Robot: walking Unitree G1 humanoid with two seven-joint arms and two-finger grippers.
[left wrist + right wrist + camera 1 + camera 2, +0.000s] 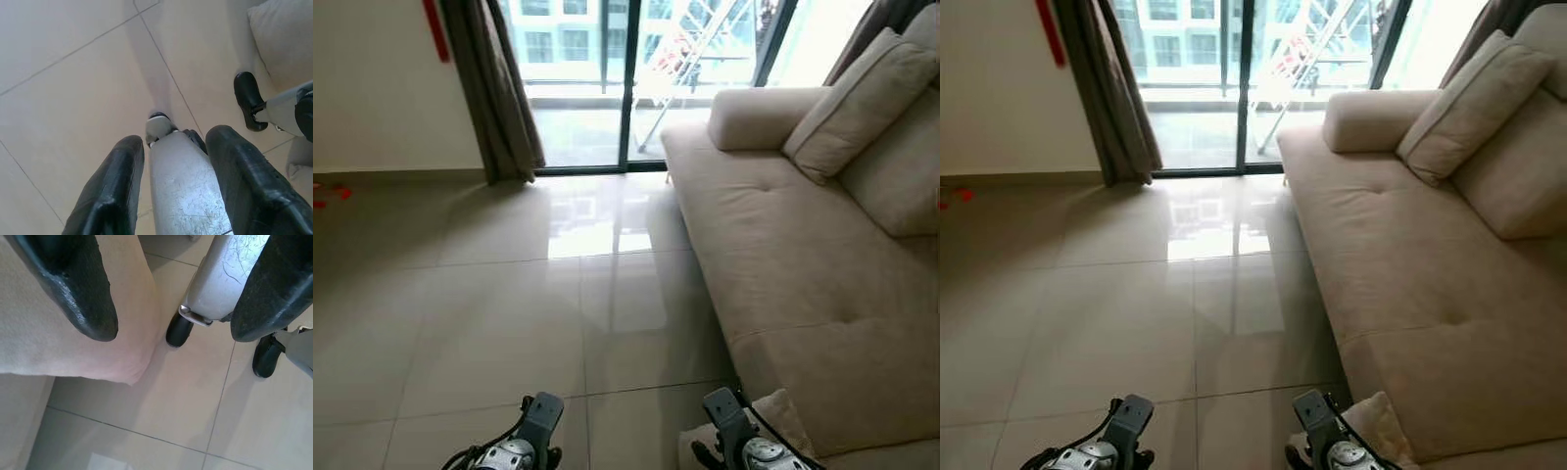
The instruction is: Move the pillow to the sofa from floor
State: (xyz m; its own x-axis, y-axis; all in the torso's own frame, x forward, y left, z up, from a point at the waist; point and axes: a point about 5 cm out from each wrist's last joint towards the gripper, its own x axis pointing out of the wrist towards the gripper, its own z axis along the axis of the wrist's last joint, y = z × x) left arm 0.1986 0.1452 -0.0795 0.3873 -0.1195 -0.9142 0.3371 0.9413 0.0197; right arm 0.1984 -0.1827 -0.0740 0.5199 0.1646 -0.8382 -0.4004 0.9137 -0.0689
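Tiled floor (pixel 509 323) holds a beige pillow (pixel 58 347) beside the sofa (pixel 783 264); both hands hang released, no writing legible.

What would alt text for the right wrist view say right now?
The right gripper, fingers apart and holding nothing, hangs over the beige pillow lying on the tiled floor. The robot's silver legs and black feet stand on the tiles beside the pillow's corner.

Right hand (pixel 173 308) fingers spread, beige pillow (pixel 58 350) beneath, tiled floor (pixel 161 406), robot feet (pixel 178 330)
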